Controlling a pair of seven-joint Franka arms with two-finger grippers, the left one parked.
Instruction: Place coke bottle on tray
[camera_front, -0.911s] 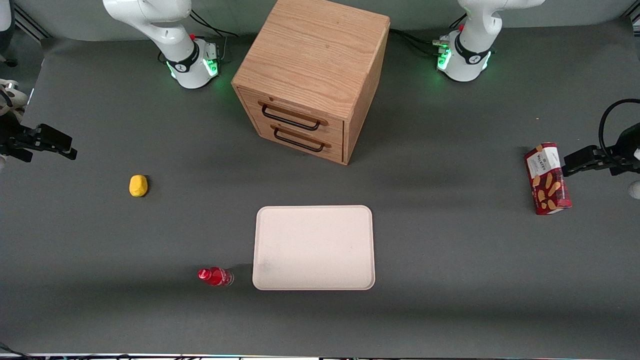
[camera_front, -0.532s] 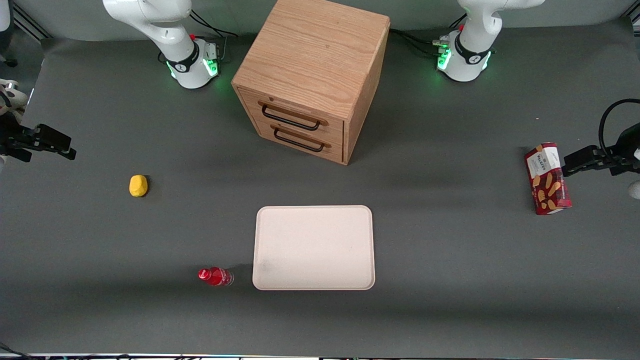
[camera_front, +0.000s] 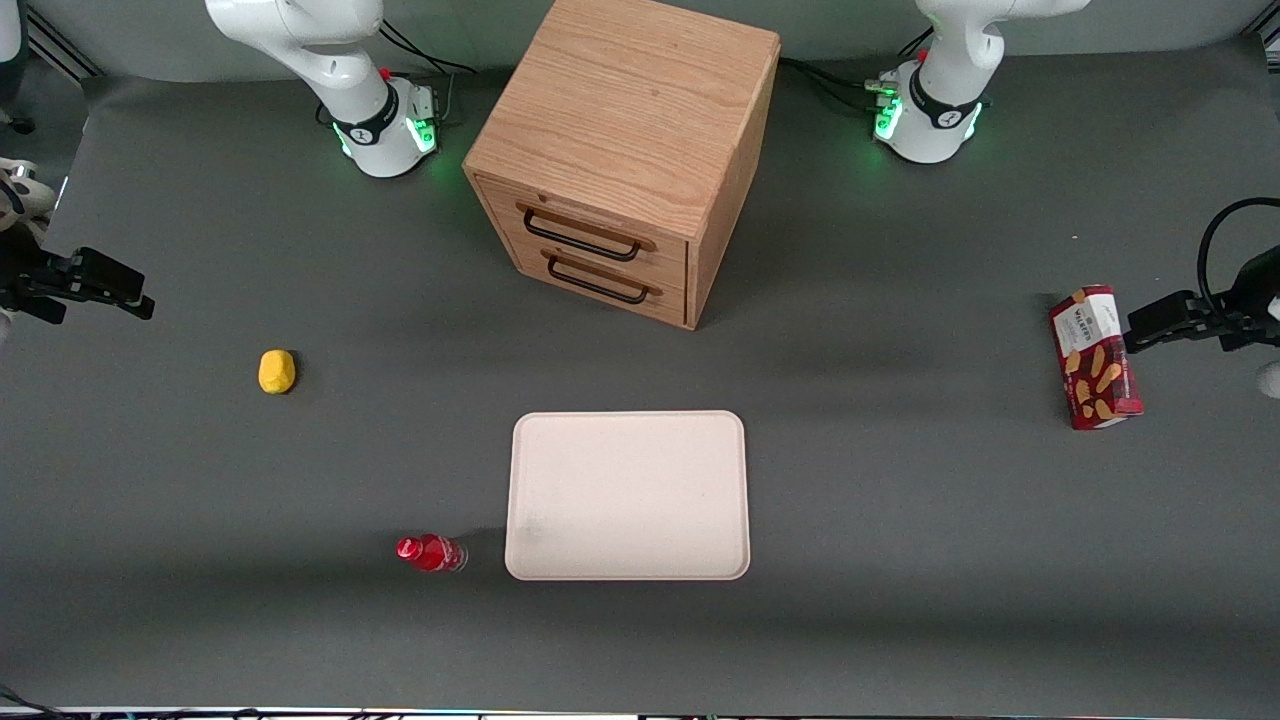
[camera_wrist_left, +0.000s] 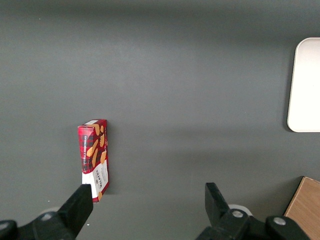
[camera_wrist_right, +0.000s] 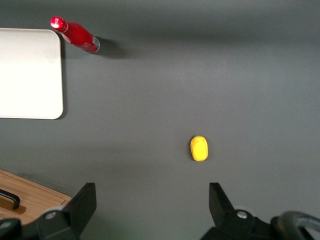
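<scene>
The coke bottle (camera_front: 430, 553), small with a red cap and red label, rests on the grey table just beside the tray's near corner, on the working arm's side. It also shows in the right wrist view (camera_wrist_right: 75, 34). The tray (camera_front: 627, 495) is a flat cream-pink rectangle with nothing on it, nearer the front camera than the cabinet; it shows in the right wrist view (camera_wrist_right: 27, 72) too. My right gripper (camera_front: 140, 300) hovers at the working arm's end of the table, far from the bottle and farther from the front camera. Its jaws (camera_wrist_right: 152, 197) are wide open and empty.
A yellow lemon-like lump (camera_front: 277, 371) lies between my gripper and the bottle, also seen from the wrist (camera_wrist_right: 199, 148). A wooden two-drawer cabinet (camera_front: 625, 150) stands mid-table. A red biscuit box (camera_front: 1095, 357) lies toward the parked arm's end.
</scene>
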